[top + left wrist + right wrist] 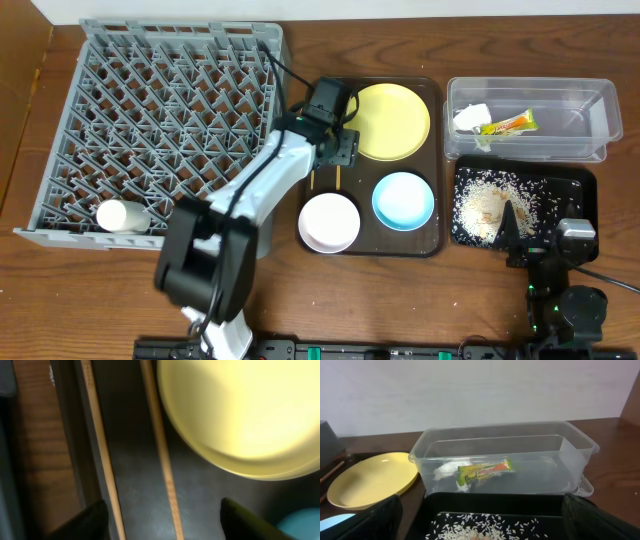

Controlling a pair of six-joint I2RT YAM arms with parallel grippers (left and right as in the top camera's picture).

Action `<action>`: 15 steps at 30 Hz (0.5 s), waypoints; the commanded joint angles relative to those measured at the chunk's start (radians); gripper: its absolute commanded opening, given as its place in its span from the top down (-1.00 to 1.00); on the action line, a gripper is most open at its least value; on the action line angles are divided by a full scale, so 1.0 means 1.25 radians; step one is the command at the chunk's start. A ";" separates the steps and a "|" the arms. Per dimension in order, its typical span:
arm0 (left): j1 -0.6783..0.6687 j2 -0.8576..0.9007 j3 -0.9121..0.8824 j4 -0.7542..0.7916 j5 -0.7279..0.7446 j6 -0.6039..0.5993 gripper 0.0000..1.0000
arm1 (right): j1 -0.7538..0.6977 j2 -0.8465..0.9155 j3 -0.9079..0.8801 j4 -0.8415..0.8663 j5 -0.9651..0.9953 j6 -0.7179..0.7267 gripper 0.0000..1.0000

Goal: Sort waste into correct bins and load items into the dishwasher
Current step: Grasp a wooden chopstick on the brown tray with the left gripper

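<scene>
My left gripper (335, 148) hangs open low over the brown tray, its fingers (165, 522) on either side of two wooden chopsticks (160, 450) lying beside the yellow plate (390, 120). The white bowl (329, 222) and light blue bowl (403, 200) sit on the same tray. A small white cup (122, 216) lies in the grey dish rack (150, 110). The clear tub (600, 95) holds the wrapper (484, 471) and white paper (445, 472). The black tray (570, 190) holds rice crumbs (490, 205). My right gripper (487, 525) is open and empty at its near end.
The dark brown serving tray (437, 150) lies between the rack and the two bins. The rack's right wall stands close to my left arm. Bare wooden table shows along the front edge.
</scene>
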 commanded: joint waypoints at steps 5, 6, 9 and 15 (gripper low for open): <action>0.002 0.089 0.007 0.048 -0.034 -0.005 0.11 | -0.005 -0.004 -0.001 -0.004 -0.003 0.003 -0.98; 0.002 0.099 0.007 0.051 -0.016 -0.005 0.11 | -0.005 -0.004 -0.001 -0.004 -0.003 0.003 -0.98; 0.002 0.119 0.007 0.053 0.004 -0.005 0.11 | -0.005 -0.004 -0.001 -0.003 -0.003 0.003 -0.98; 0.002 0.159 0.006 0.050 0.010 -0.015 0.59 | -0.005 -0.004 -0.001 -0.003 -0.003 0.003 -0.99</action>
